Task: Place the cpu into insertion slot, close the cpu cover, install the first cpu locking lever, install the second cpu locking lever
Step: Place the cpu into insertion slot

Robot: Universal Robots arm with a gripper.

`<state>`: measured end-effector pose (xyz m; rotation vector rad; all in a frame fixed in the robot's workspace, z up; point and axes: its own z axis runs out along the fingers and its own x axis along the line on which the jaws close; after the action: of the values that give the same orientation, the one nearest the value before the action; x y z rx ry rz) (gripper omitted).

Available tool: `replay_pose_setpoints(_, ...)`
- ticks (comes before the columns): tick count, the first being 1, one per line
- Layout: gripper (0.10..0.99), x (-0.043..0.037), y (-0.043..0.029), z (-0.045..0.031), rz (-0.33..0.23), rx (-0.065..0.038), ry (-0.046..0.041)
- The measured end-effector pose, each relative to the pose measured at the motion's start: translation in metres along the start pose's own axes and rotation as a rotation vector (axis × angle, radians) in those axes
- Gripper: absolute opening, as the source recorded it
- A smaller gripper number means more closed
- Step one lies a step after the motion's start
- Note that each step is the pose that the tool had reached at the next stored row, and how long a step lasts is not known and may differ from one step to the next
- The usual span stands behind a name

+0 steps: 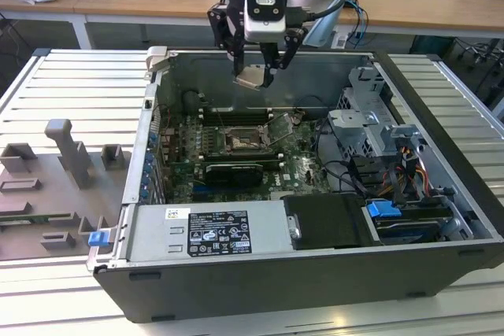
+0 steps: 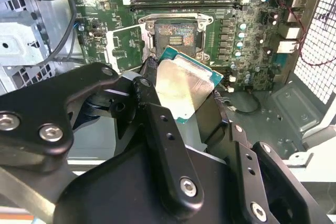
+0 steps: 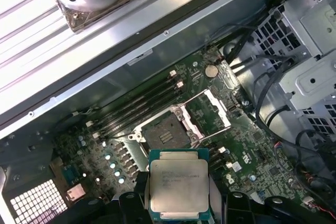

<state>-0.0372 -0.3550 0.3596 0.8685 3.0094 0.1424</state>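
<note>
My gripper (image 1: 253, 75) hangs above the open computer case, shut on the cpu (image 1: 251, 78), a small square chip with a pale metal face held by two opposite edges. In both wrist views the cpu (image 2: 184, 88) (image 3: 178, 183) sits between the black fingers (image 2: 152, 114). Below it on the green board the insertion slot (image 1: 239, 142) (image 2: 176, 33) (image 3: 165, 130) lies uncovered, dark centre showing. The cpu cover (image 1: 282, 127) (image 2: 124, 46) (image 3: 214, 109) is swung up beside the slot on its hinged edge. The cpu is well clear of the slot.
Long memory slots (image 1: 244, 111) run behind the socket. A black graphics card (image 1: 233, 172) lies in front of it. The power supply (image 1: 209, 234) fills the case front. A drive cage (image 1: 370, 127) with cables stands at the exterior view's right. Grey fixtures (image 1: 63, 171) sit outside the case.
</note>
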Motion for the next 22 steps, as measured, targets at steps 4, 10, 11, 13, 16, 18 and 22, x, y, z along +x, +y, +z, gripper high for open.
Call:
replay_pose_setpoints(4,0.541,0.0,-0.0001,0.001,0.051,-0.001,-0.0046)
replay_pose_setpoints(10,0.541,-0.0001,-0.0002,0.0026,0.156,-0.003,-0.014)
replay_pose_setpoints(11,0.541,-0.0001,-0.0003,0.0029,0.176,-0.003,-0.0157)
replay_pose_setpoints(13,0.541,-0.0001,-0.0003,0.0032,0.202,-0.004,-0.018)
replay_pose_setpoints(16,0.541,-0.0001,-0.0003,0.0035,0.242,-0.004,-0.0216)
replay_pose_setpoints(18,0.541,-0.0001,-0.0003,0.0037,0.267,-0.005,-0.0239)
replay_pose_setpoints(22,0.541,-0.0001,-0.0004,0.0042,0.326,-0.006,-0.0291)
